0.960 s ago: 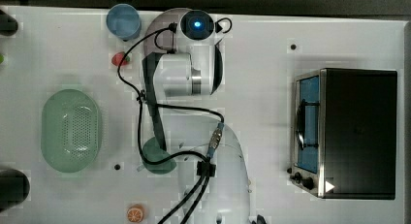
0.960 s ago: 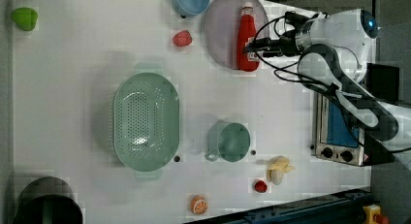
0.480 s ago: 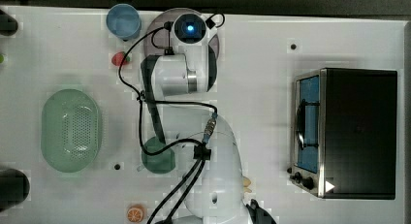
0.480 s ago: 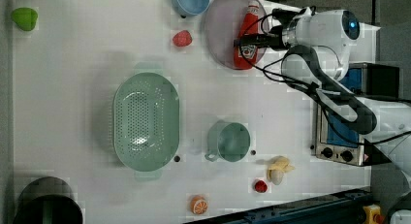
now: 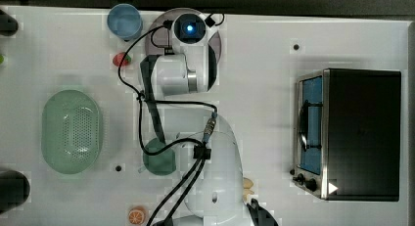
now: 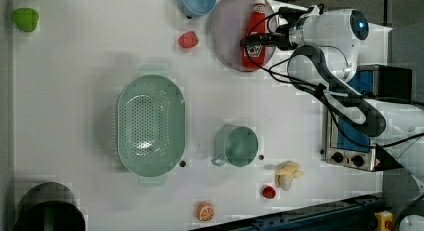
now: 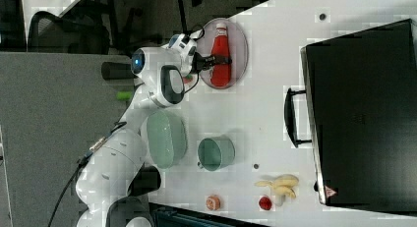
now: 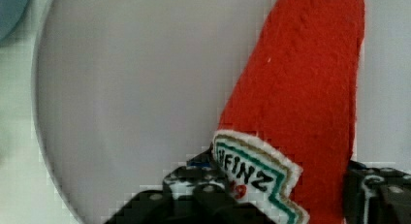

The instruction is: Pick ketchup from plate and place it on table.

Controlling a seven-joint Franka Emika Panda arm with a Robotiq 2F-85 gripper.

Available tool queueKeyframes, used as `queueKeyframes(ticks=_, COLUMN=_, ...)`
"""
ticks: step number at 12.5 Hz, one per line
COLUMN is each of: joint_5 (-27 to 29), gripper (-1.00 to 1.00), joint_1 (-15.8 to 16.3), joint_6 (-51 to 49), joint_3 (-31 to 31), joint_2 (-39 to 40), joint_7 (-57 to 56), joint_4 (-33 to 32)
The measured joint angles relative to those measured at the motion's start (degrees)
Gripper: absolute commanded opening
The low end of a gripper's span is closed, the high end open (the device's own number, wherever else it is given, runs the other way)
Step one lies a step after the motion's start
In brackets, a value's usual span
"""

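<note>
Lying flat on the plate [image 6: 227, 38], its white cap toward the rim, the ketchup [image 6: 254, 37] is seen in the wrist view to have a fuzzy, felt-like red skin and a stitched label, so it is judged light, soft and easily squashed rather than slippery. The end effector [image 8: 278, 192] is set astride the labelled lower body with a finger on either side (whether the pads already press cannot be told). That broad belly is judged the best hold.

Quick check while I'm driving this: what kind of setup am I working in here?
Likely a lab tabletop staged as a toy kitchen: a white table with a toaster oven, a plush ketchup on a plate, and a banana.
</note>
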Motion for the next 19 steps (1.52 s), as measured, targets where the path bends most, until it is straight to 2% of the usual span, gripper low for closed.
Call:
queueKeyframes(ticks=2, joint_5=-0.05, gripper=0.18, joint_1=-0.11, joint_6=0.22, joint_3=0.11, joint_2=-0.67, joint_7=0.03, joint_4=-0.34)
queueKeyframes(ticks=5, joint_5=-0.10, gripper=0.18, joint_1=-0.34, joint_6=-4.59, joint_3=0.10, joint_2=-3.78, joint_7=1.18, joint_4=-1.12)
queueKeyframes(ticks=8, joint_5=1.68, gripper=0.18, joint_1=-1.05, joint_6=-15.19, joint_3=0.15, joint_2=-12.53, joint_7=1.76, joint_4=-2.80)
queueKeyframes(ticks=11, joint_5=2.68, gripper=0.18, joint_1=-2.17, joint_6=-20.95, joint_3=0.06, joint_2=-22.91, joint_7=1.85, joint_4=-3.25)
queueKeyframes(ticks=13, joint_5=2.69, gripper=0.18, joint_1=-4.03, joint_6=-23.04, joint_3=0.29, joint_2=-31.21, joint_7=1.85, joint_4=-5.65)
queueKeyframes(ticks=16, joint_5=4.01, gripper=0.18, joint_1=-5.79, joint_6=-23.57, joint_3=-1.06, joint_2=-43.15, joint_7=2.15, joint_4=-12.76)
queueKeyframes(ticks=19, joint_5=5.58, gripper=0.18, joint_1=-7.03, joint_6=-23.16, joint_3=-2.59, joint_2=-52.24, joint_7=2.49, joint_4=-24.90)
